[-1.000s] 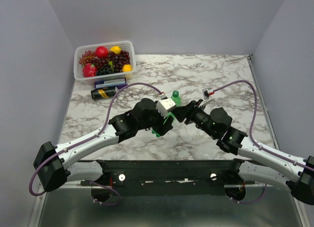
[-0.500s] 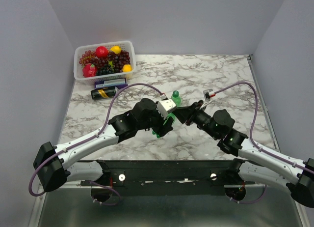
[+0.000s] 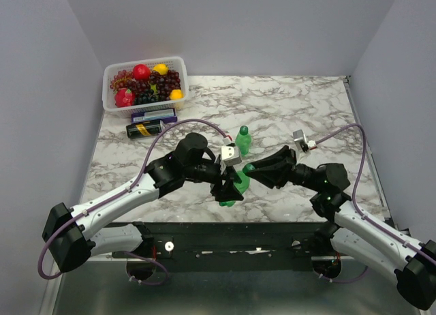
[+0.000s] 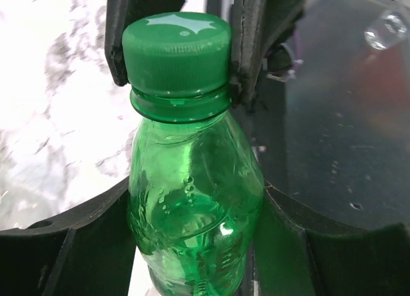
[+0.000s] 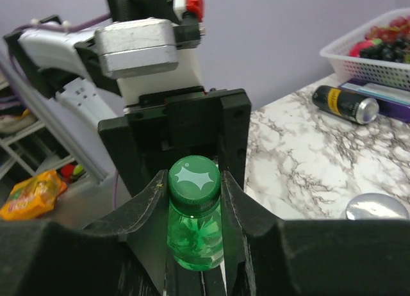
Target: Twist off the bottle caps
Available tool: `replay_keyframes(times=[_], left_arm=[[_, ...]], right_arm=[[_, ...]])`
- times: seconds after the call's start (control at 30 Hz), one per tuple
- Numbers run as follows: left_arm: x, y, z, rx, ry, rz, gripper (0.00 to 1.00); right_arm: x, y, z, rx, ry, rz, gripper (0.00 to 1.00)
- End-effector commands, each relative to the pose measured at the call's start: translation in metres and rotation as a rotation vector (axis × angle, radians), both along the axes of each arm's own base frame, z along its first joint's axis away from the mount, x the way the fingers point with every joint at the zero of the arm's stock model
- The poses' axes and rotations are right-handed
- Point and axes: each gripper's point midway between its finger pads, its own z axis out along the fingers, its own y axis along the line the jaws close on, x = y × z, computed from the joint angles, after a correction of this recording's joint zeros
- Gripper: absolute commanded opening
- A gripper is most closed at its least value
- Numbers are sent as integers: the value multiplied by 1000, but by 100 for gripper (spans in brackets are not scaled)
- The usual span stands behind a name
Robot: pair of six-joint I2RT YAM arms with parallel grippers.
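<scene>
Top external, bottle (image 3: 229,194), cap (image 3: 246,169) near table (image 3: 286,103) edge

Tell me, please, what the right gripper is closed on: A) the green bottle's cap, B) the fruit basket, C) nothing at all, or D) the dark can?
A: the right gripper pinches the green cap from both sides, while the left gripper holds the green bottle by its body.

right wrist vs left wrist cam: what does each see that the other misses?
Right wrist only: the dark can, the fruit basket and a silvery-grey cap on the table. Left wrist only: the green bottle in side profile, neck ring to shoulders. Both: the green cap pinched by the right gripper, with the bottle held in the left gripper.
</scene>
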Motion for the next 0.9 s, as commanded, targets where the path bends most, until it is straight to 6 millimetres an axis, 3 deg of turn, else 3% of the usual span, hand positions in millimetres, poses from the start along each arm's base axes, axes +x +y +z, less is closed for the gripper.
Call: replay_keyframes(times=[0.0, 0.23, 0.33, 0.47, 0.57, 0.77, 0.87], left_arm=[[-39, -4, 47, -194, -32, -249, 7], [-27, -7, 41, -174, -37, -183, 7], [-17, -8, 34, -141, -37, -126, 6], [-7, -9, 28, -112, -52, -70, 6], [2, -9, 25, -96, -66, -22, 6], [34, -1, 23, -59, -135, 184, 6], [46, 4, 18, -20, -174, 282, 6]], right_arm=[[-35, 0, -16, -55, -104, 169, 19], [-30, -4, -13, -46, -86, 114, 29], [-23, -8, -10, -37, -73, 59, 38], [-16, -12, -6, -53, -39, -3, 63], [-14, -18, -4, -55, -32, -46, 72], [-2, -30, 0, -50, 16, -164, 75], [24, -46, 1, -40, 165, -338, 75]])
